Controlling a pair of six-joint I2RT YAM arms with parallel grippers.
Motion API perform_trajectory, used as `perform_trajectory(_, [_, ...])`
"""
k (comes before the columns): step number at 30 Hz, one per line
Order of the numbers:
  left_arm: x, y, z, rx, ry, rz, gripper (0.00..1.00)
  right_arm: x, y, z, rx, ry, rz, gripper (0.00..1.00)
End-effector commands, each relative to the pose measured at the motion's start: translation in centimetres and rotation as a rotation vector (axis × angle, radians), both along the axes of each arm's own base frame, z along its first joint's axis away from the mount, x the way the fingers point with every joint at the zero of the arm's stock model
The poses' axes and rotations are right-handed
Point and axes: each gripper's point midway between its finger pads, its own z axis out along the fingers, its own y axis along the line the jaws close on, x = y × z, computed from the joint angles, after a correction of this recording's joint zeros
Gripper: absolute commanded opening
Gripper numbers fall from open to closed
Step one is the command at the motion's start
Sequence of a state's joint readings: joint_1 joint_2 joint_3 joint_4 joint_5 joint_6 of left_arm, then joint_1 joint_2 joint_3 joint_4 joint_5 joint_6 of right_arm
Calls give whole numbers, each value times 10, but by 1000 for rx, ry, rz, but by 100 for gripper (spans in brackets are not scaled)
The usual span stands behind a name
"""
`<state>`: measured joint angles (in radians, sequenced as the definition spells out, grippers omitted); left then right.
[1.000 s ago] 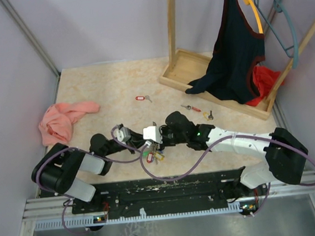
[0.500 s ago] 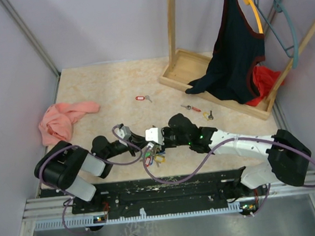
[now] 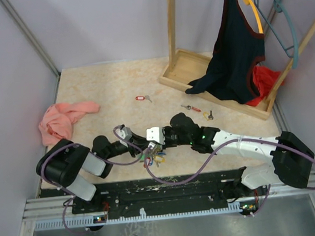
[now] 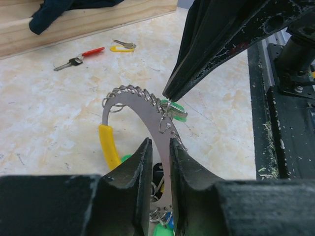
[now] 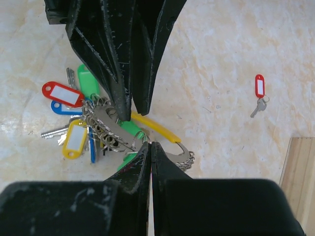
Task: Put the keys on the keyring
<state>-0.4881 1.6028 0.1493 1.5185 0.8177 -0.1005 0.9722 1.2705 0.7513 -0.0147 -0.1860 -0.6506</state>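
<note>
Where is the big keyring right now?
The keyring is near the table's front edge, slightly left of centre in the top view, between the left end effector and the right end effector.

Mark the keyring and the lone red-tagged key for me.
keyring [image 4: 147, 110], left wrist view, on its flat silvery band.
red-tagged key [image 5: 259, 85], right wrist view, on its red tag.

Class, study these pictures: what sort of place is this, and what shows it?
Probably a robot test booth: plain lilac walls box in a marble-patterned tabletop, two robot arms stand at its near edge, and a wooden rack holds a dark top.
</note>
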Motion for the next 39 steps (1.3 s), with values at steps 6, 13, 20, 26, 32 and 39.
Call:
perform_trajectory(6, [-5, -7, 44, -91, -282, -110, 35, 2, 11, 15, 54, -11, 19, 0])
perform_trajectory(13, [0, -12, 44, -84, -290, -197, 37, 2, 11, 15, 48, -11, 21, 0])
perform_trajectory(20, [-2, -17, 32, -66, -248, -277, 30, 1, 11, 17, 50, -13, 23, 0])
perform_trajectory(26, [-1, -19, 30, -64, -243, -296, 30, 1, 12, 16, 48, -7, 29, 0])
perform_trajectory(32, [0, -22, 29, -63, -233, -310, 27, 0, 13, 18, 51, -8, 33, 0])
perform_trajectory(39, [1, -25, 23, -60, -220, -313, 28, 0, 14, 22, 60, -10, 40, 0])
